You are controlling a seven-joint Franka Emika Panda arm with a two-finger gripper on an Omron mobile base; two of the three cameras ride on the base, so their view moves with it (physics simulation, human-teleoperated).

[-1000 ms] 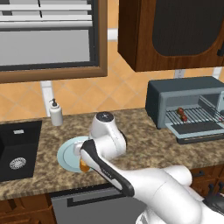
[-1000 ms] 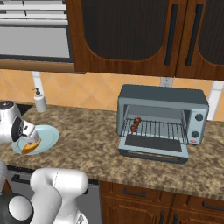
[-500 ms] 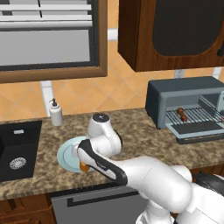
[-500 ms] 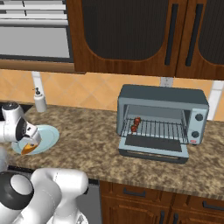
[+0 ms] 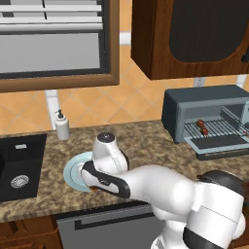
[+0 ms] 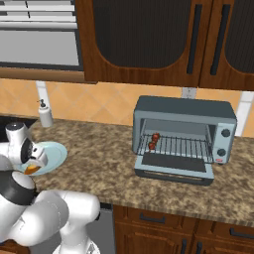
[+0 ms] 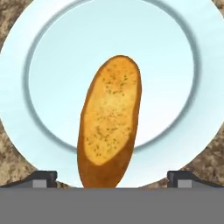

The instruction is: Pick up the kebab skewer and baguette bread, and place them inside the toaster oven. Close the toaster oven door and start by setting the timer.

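The speckled brown table (image 6: 99, 154) carries everything here. On its right side stands the toaster oven (image 6: 183, 136), with the toaster oven door (image 6: 173, 166) dropped flat in front and the wire rack exposed. The kebab skewer (image 6: 154, 141) already lies on that rack near its left end, so the first half of the loading looks done.

The step in hand is the pickup of the second item. Well apart from the oven, near the sink (image 5: 19, 165), sits a pale blue plate (image 7: 39, 35), and the arm bends low over it. The baguette bread (image 7: 109, 120) lies on the plate, its long axis running away from the hand camera, its near end between the two fingertips. The pincer (image 7: 112, 177) is spread wide, one tip on each side of the loaf, touching nothing as far as can be seen.

The next move likely calls for a short descent and closing across the loaf's narrow width before lifting.
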